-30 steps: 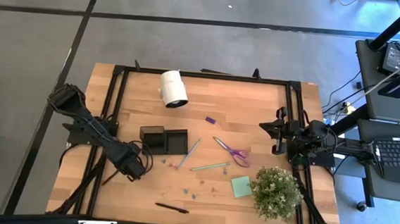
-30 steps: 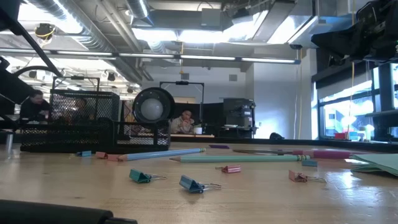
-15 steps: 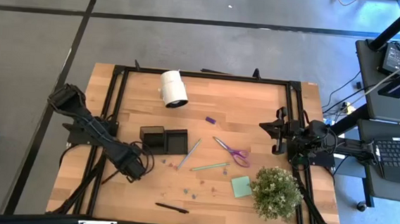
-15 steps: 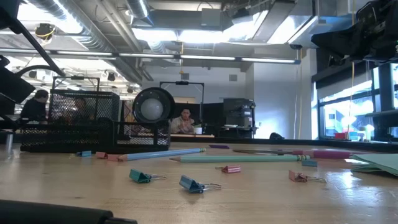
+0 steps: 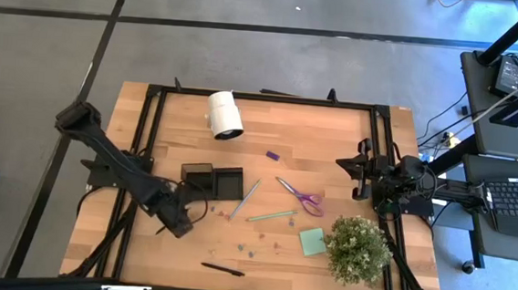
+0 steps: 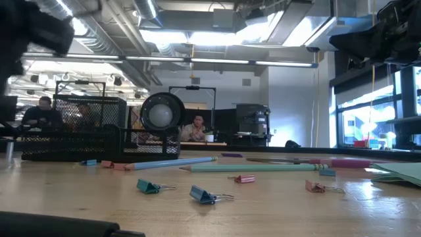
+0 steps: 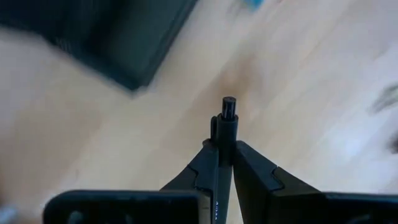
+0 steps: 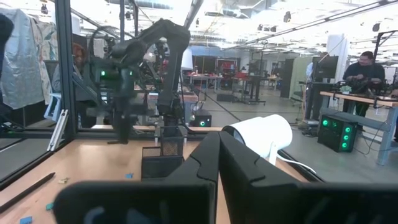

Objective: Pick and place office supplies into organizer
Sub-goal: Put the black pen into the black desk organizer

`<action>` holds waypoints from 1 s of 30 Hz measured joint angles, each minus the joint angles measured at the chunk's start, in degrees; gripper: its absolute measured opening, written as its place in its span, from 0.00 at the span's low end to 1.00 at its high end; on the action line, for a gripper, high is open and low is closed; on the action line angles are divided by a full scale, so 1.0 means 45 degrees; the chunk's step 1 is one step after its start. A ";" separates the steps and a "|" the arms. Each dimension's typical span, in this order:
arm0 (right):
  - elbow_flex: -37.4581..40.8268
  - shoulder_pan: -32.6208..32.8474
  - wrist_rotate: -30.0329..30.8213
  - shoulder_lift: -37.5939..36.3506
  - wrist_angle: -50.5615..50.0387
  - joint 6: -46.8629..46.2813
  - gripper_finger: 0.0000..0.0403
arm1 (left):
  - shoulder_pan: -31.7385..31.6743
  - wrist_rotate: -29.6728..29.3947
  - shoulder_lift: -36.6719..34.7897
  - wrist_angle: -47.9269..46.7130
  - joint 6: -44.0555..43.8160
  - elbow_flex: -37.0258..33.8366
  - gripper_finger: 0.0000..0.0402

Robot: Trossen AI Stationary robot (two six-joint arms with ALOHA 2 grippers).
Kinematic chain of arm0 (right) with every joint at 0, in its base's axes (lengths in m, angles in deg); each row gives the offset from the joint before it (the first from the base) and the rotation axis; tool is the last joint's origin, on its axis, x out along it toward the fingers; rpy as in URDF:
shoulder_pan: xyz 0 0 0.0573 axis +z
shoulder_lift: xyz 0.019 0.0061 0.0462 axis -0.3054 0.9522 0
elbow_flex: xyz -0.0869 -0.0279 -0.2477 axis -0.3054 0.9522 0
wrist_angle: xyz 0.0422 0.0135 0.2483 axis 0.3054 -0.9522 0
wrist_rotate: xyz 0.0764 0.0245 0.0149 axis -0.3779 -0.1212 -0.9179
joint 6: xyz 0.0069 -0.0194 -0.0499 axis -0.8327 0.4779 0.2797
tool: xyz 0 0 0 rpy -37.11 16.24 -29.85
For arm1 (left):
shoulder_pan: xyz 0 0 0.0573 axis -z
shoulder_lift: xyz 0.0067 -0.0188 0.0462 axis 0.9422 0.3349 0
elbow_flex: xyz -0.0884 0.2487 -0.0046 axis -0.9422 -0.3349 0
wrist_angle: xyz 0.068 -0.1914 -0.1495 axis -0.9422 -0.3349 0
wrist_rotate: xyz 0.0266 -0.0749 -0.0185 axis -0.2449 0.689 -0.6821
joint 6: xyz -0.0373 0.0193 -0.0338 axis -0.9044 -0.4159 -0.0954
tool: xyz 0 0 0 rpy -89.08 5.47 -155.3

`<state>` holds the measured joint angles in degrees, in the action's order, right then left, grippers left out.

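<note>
One dark pen (image 7: 227, 121) in left claw (image 7: 225, 152).

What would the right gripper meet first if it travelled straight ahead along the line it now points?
Probably neither the organizer nor the white roll: the shut right gripper points between them, above the low organizer. Depth is unclear, so this is a guess.

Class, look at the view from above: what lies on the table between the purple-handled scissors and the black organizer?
In the high view, one blue-grey pencil lies slanted between the scissors and the organizer, close beside the organizer's right wall; the rest is bare wood.
</note>
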<state>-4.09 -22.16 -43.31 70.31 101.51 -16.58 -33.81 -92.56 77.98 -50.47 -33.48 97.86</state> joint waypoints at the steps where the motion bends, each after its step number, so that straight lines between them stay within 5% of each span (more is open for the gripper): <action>1: 0.0000 0.0002 0.0002 -0.0002 0.0008 -0.0002 0.03 | 0.0001 -0.0583 -0.0280 -0.0001 0.0328 0.0097 0.08; 9: 0.0000 -0.0001 0.0003 -0.0002 0.0123 0.0001 0.03 | 0.0005 -0.6763 -0.2366 -0.0050 0.3524 0.0527 0.08; 13: 0.0000 0.0002 0.0002 -0.0002 0.0118 0.0001 0.03 | -0.0095 -0.8725 -0.3256 -0.0059 0.4946 0.0527 0.08; 20: 0.0000 0.0004 -0.0001 -0.0002 0.0108 0.0001 0.03 | -0.0793 -0.9291 -0.4407 0.0612 0.7581 0.0527 0.08; 30: -0.0002 -0.0001 0.0001 -0.0002 0.0065 -0.0003 0.03 | -0.2369 -0.7746 -0.4274 0.0814 0.9245 0.0527 0.08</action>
<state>-4.10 -22.17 -43.31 70.30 101.80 -16.59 -44.47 -127.42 58.75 -46.81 8.12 100.23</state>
